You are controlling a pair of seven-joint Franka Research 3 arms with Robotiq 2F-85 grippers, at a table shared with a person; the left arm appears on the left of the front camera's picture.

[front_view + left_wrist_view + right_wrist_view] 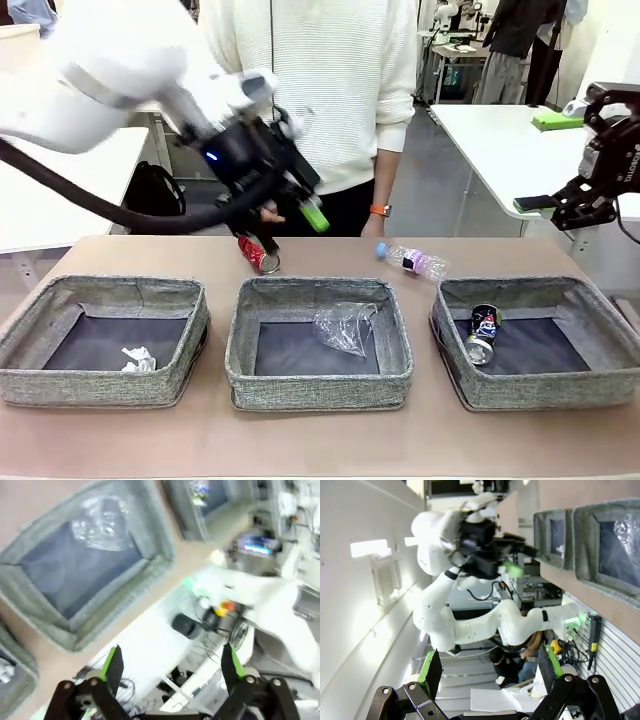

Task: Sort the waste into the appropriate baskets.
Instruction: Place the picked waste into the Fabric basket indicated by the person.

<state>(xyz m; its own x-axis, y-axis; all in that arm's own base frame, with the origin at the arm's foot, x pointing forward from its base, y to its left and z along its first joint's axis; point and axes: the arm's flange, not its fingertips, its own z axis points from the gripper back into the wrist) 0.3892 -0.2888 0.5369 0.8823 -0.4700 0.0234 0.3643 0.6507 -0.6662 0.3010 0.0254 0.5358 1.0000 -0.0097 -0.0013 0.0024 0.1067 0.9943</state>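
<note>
Red can looks light, dentable and slick, best pinched gently mid-body by the empty, wide-open left hand.

Front faces person, wrists share middle basket

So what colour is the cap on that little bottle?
Blue; the bottle cap shows best in the front view.

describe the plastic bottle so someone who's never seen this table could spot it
On the tan table, find the middle basket and the right basket of the grey woven row. Just beyond the gap between them, a small bottle lies on its side on the bare tabletop. It is clear with a blue cap and purple label, unlike the red can farther left.
</note>
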